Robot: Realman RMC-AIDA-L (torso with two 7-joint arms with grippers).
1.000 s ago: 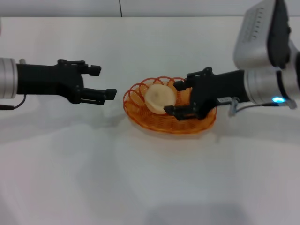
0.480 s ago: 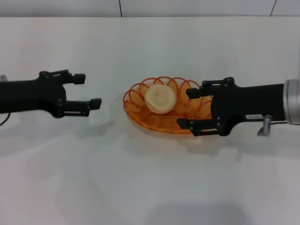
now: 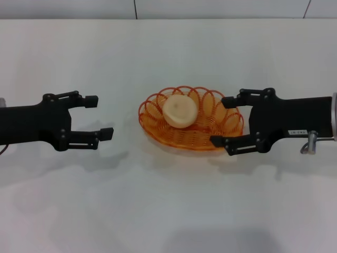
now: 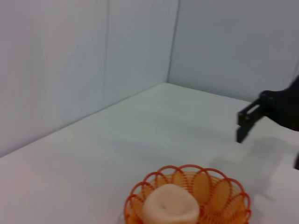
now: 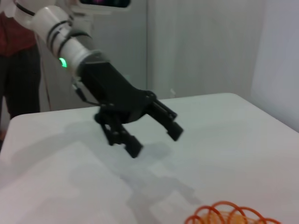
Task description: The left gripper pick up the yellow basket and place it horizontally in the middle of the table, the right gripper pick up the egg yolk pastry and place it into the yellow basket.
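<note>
Head view: the orange basket (image 3: 191, 118) lies flat on the white table (image 3: 168, 211), near the middle, long side running left to right. The egg yolk pastry (image 3: 180, 110) sits inside it, toward the basket's left-rear part, dome up, resting on the wire floor and close to the looped rim.

The right gripper (image 3: 225, 120) hangs just beside the basket's right end. Its fingers are spread wide with nothing between them; the far fingertip is over the rim loops at the basket's right edge, the near fingertip just in front of the rim (whether either tip touches the wire, cannot tell). A small white label shows on the black body, and a silver knob sticks out farther back on the arm.

The left gripper (image 3: 101, 116) is on the other side, well apart from the basket, fingertips pointing toward it. Fingers parted, empty, a clear gap of bare table between them and the basket's left edge.

Left wrist view: basket (image 4: 188, 198) low in the picture with the pastry (image 4: 170, 205) in it, a faint dimple on top; the right gripper's fingertip (image 4: 246, 121) shows beyond, above the table.

Right wrist view: the left gripper (image 5: 154, 135) seen across the table, both fingers apart, a green light on the silver cuff behind it. Only a few rim loops of the basket (image 5: 231, 213) show at the picture's edge.
</note>
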